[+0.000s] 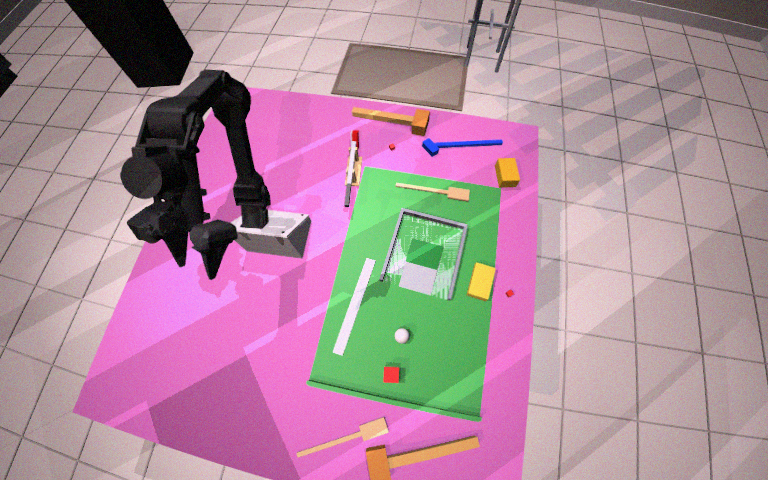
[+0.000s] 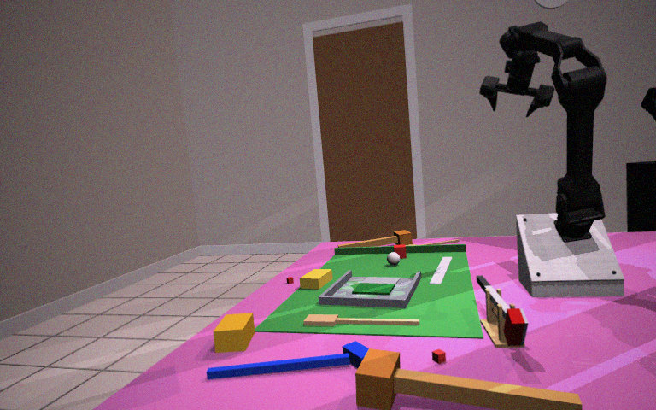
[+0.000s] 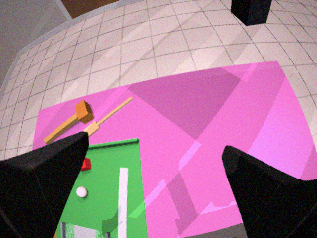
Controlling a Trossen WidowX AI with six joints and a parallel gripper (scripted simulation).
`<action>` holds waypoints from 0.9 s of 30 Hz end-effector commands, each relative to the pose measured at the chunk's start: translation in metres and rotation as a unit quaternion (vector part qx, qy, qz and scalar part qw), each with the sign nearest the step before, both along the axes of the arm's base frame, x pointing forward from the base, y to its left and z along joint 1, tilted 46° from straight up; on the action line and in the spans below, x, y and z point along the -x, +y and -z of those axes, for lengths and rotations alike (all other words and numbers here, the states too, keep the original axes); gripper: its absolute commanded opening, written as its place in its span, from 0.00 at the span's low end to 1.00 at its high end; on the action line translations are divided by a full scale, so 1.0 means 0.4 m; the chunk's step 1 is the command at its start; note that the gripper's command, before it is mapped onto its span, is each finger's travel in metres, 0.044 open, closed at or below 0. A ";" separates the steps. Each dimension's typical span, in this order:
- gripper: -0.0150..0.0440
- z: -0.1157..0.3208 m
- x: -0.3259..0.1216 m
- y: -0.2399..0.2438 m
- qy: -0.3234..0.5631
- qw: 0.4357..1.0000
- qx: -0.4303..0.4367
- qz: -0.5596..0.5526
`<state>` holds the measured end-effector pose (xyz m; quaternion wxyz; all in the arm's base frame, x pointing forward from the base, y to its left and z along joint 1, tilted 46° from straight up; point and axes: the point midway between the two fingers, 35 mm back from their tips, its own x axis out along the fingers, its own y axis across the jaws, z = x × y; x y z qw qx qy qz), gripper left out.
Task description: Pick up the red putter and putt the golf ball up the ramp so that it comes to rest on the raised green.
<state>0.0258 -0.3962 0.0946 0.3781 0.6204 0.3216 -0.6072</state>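
The red putter, with a red head, pale shaft and black grip, rests on a small wooden stand beside the green mat. The white golf ball lies on the mat, between a red cube and the pale ramp. The raised green adjoins the ramp inside grey walls. My gripper is open and empty, high up, away from putter and ball.
A white strip and yellow block flank the ramp. A blue putter, an orange block and several wooden mallets lie around. A black box stands beyond the table.
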 end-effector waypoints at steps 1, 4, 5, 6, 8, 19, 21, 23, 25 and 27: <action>1.00 0.005 -0.170 0.074 -0.048 0.979 -0.002 -0.199; 1.00 0.008 -0.270 0.134 -0.079 0.943 0.001 -0.322; 1.00 0.009 -0.301 0.157 -0.090 0.928 0.002 -0.362; 1.00 0.009 -0.331 0.180 -0.100 0.911 0.004 -0.400; 1.00 0.010 -0.387 0.231 -0.122 0.872 0.009 -0.474; 1.00 0.003 -0.603 0.565 -0.243 0.556 0.054 -0.793; 1.00 0.000 -0.623 0.632 -0.265 0.484 0.066 -0.831; 1.00 -0.003 -0.637 0.699 -0.287 0.411 0.079 -0.862; 1.00 -0.007 -0.646 0.767 -0.309 0.335 0.093 -0.885; 1.00 -0.011 -0.648 0.834 -0.331 0.259 0.107 -0.901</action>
